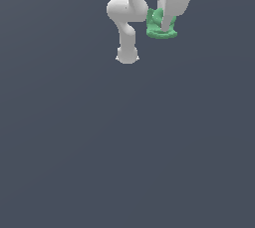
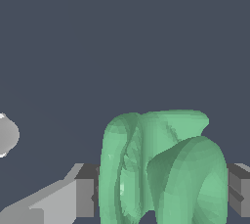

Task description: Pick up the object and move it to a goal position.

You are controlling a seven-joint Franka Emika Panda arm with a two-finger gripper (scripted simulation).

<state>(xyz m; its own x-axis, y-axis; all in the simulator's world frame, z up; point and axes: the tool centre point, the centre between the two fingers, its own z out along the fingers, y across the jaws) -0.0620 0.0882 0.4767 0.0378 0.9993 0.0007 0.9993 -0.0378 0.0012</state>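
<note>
The object (image 2: 161, 169) is a bright green blocky piece with rounded, ring-like folds, and it fills the space between my two grey fingers (image 2: 84, 196). My gripper (image 2: 161, 196) is shut on it, one pad against each side. In the exterior view the object (image 1: 160, 32) shows near the top, partly covered by the white gripper (image 1: 166, 23) that reaches down over it. Whether the object rests on the floor or hangs above it, I cannot tell.
The white arm (image 1: 125, 20) bends beside the object, and its round base (image 1: 127, 55) stands on the plain dark grey floor (image 1: 124, 147). A white rounded part of the arm (image 2: 6, 135) shows at the wrist view's edge.
</note>
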